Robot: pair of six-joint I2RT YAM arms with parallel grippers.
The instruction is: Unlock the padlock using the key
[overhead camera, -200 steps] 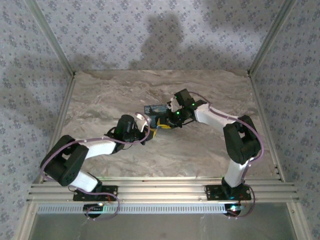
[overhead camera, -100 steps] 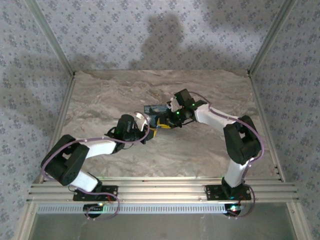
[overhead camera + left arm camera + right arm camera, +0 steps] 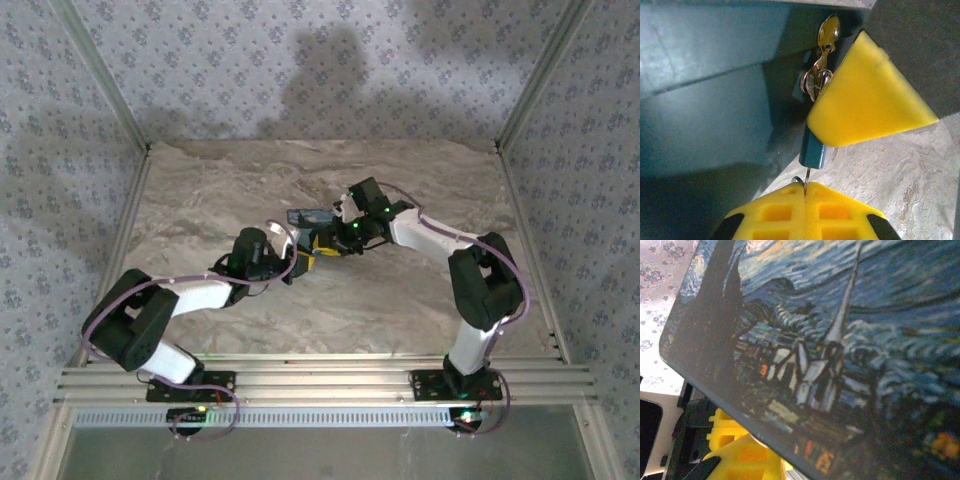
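The padlock (image 3: 312, 216) hangs above mid-table, on the clasp of a blue box with a starry print (image 3: 840, 340). My right gripper (image 3: 327, 240) is shut on it; one of its yellow fingers (image 3: 865, 100) presses on the lock's blue side (image 3: 705, 100). In the right wrist view a yellow finger (image 3: 735, 455) peeks out below the box, which hides the jaws. My left gripper (image 3: 805, 189) sits just below-left of the lock (image 3: 300, 262), shut on the key (image 3: 806, 176), a thin metal sliver seen edge-on. The small teal lock (image 3: 812, 149) sits above the fingertips, with the key at its underside.
The box's brass clasp holds the padlock next to the right finger. The marble tabletop (image 3: 220, 190) spreads around both arms. Patterned walls with metal frame posts (image 3: 110, 90) close in the sides and back.
The left arm has drawn back slightly to the left. The padlock and the right gripper have hardly moved.
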